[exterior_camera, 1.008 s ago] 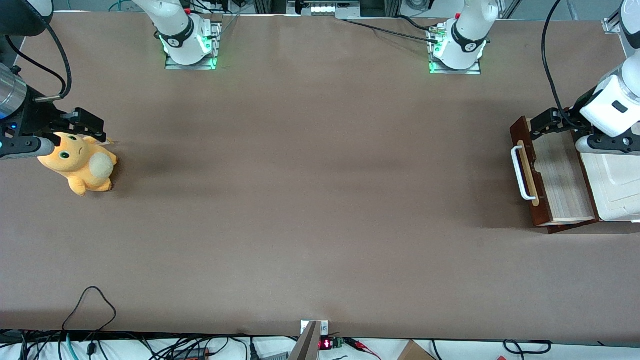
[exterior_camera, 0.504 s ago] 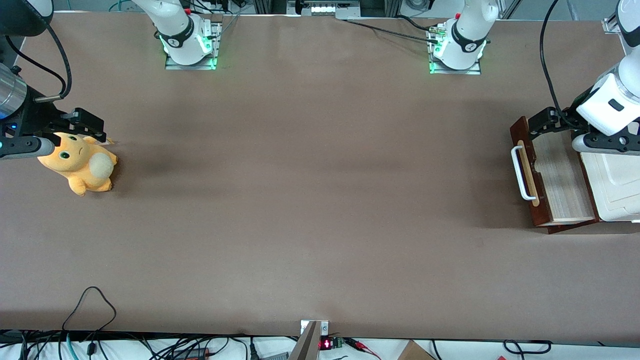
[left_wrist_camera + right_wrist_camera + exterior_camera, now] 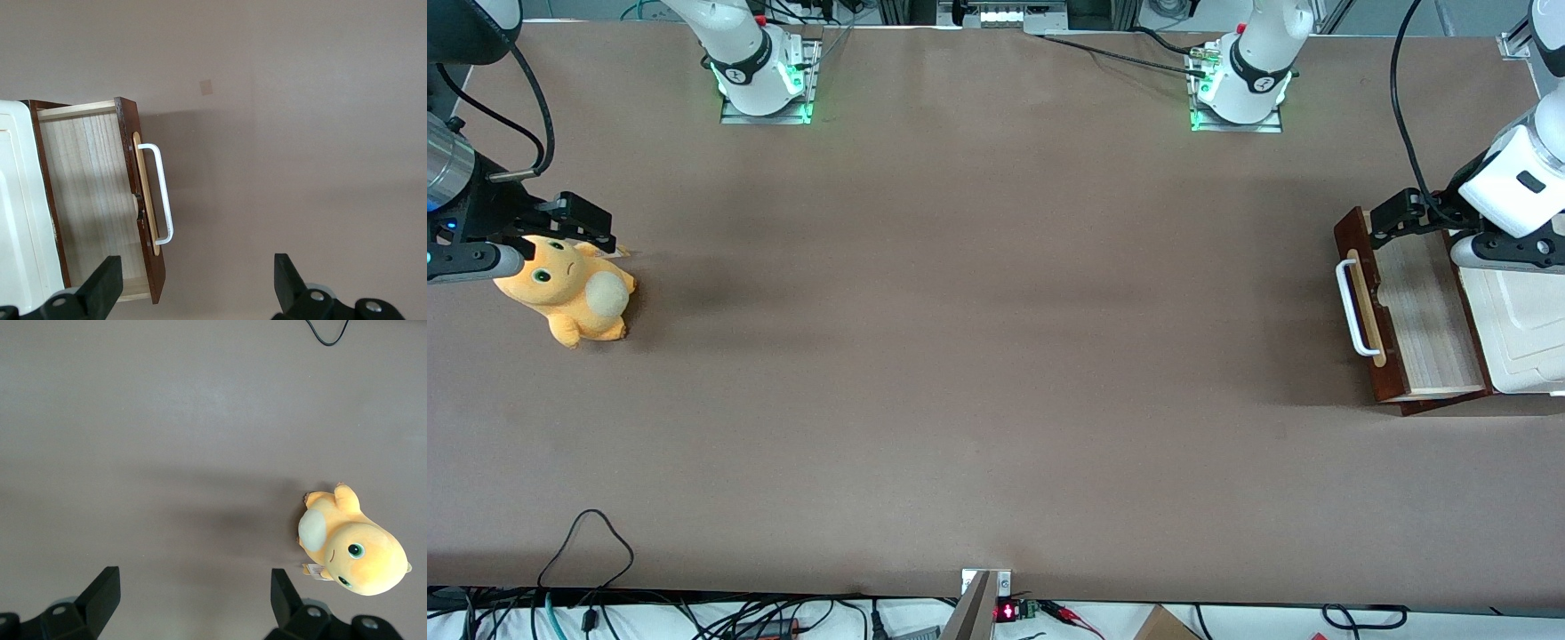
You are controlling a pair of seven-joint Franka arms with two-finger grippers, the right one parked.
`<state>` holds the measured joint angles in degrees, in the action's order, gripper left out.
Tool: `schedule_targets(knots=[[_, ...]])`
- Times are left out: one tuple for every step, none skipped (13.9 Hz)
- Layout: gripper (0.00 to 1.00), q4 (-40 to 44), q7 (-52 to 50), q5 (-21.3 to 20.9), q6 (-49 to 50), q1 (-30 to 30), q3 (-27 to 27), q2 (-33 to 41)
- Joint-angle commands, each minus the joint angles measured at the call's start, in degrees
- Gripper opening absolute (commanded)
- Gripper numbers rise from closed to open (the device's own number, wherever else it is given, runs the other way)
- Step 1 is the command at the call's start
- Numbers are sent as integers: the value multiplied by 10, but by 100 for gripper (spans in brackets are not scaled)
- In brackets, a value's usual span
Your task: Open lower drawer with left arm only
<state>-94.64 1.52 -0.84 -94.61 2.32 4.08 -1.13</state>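
Note:
The lower drawer [image 3: 1423,311] stands pulled out from its cabinet at the working arm's end of the table, and its light wood inside shows. Its dark reddish-brown front [image 3: 1357,267] carries a white loop handle [image 3: 1348,307] on a pale strip. My left gripper [image 3: 1405,218] hovers above the drawer's end that is farther from the front camera, apart from the handle. In the left wrist view the gripper [image 3: 195,293] is open and empty, with the drawer front [image 3: 133,167] and the handle [image 3: 163,193] seen from above.
The cream-white cabinet top [image 3: 1525,329] lies beside the open drawer. An orange plush toy [image 3: 569,289] lies at the parked arm's end of the table and shows in the right wrist view [image 3: 353,550]. A black cable loop [image 3: 587,533] lies near the front edge.
The left arm's wrist has shifted slightly above the drawer. The drawer stays pulled out as before, and the gripper stays open.

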Motion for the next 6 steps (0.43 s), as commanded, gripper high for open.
schedule_targets(knots=[[100,3,16,4,0,1,1,3],[100,3,16,3,0,1,1,3],[100,3,16,3,0,1,1,3],[100,3,18,3,0,1,1,3],[100,3,25,4,0,1,1,3],[100,3,28,4,0,1,1,3]])
